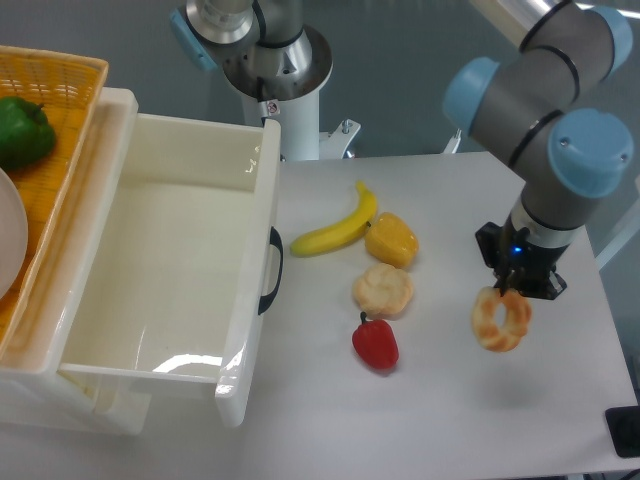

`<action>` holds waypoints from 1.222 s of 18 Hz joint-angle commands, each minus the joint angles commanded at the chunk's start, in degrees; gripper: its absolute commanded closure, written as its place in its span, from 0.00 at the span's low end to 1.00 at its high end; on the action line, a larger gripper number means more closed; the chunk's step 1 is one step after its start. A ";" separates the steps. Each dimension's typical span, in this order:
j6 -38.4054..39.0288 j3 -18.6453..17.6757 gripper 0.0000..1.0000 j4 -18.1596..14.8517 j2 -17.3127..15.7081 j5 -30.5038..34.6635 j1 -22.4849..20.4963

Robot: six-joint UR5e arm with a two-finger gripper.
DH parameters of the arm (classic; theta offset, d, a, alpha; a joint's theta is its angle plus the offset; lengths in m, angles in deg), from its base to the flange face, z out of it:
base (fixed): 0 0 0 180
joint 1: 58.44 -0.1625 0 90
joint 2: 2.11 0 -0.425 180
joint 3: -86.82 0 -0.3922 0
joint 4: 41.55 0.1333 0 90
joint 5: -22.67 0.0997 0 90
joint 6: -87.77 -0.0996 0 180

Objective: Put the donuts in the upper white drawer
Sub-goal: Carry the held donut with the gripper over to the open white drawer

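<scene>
Camera view, near to far: donuts [501,320] hanging clear of the table [440,420], pinched by its upper edge in the gripper [515,287]. Carrying step, seemingly. Next: sideways travel past red pepper [375,343] and bun [383,290], over the upper white drawer [170,262], then letting go.

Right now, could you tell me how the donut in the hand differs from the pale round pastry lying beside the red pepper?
The donut is a ring with a clear centre hole; the pale pastry is a solid lump. The donut hangs from the hand, seemingly lifted above the table; the pastry rests on it, close to the red pepper. The donut looks more golden-brown, the pastry creamier. Both are bumpy baked goods.
</scene>
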 joint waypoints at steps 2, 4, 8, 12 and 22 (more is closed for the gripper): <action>1.59 -0.88 1.00 -1.32 -2.46 -2.54 0.70; 2.29 -2.02 1.00 -2.64 -4.83 -4.39 1.15; 5.10 -2.99 1.00 -5.01 -8.97 -7.47 2.72; 12.56 -2.55 1.00 -5.19 -10.90 -11.95 5.71; 19.69 -6.68 1.00 -8.27 -20.05 -16.00 16.16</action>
